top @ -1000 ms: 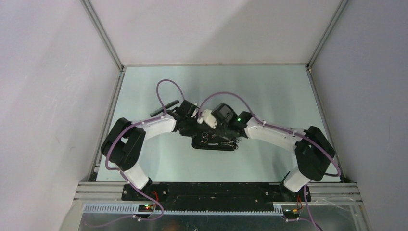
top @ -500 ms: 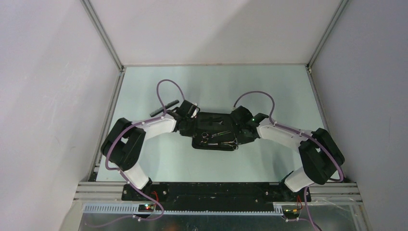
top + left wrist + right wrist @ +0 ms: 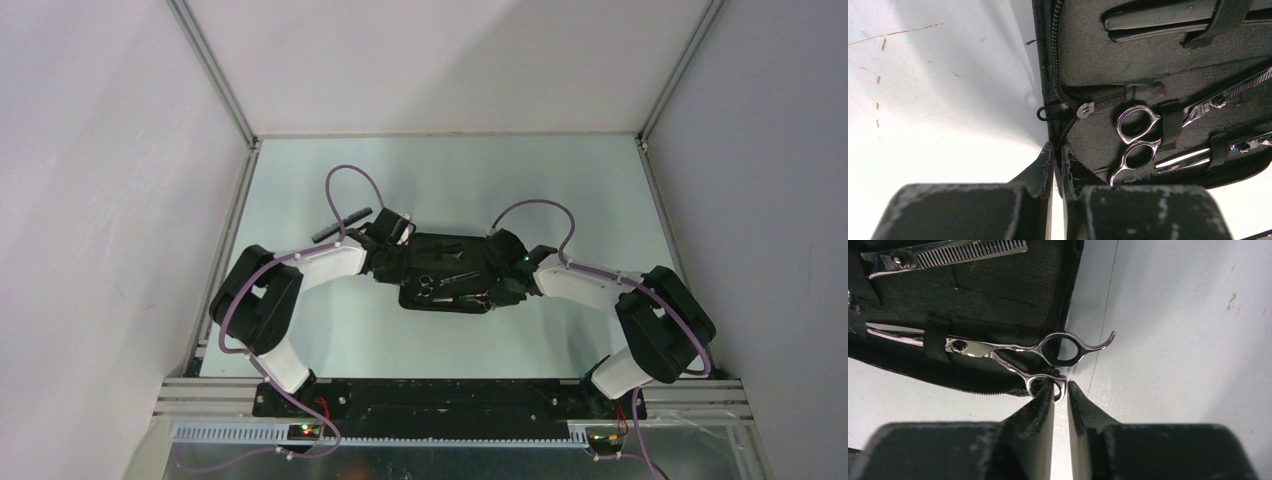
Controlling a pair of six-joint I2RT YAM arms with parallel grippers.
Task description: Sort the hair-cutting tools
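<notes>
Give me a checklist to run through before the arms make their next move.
1. The left gripper clamps the pouch edge: ok.
2. The right gripper sits at the lower ring of the scissors: ok.
3. That ring is firmly pinched: cannot tell; the jaws are nearly together.
4. The scissors are free of the strap: not ok, it crosses the blades.
5. The other scissors lie tucked under a strap: ok.
</notes>
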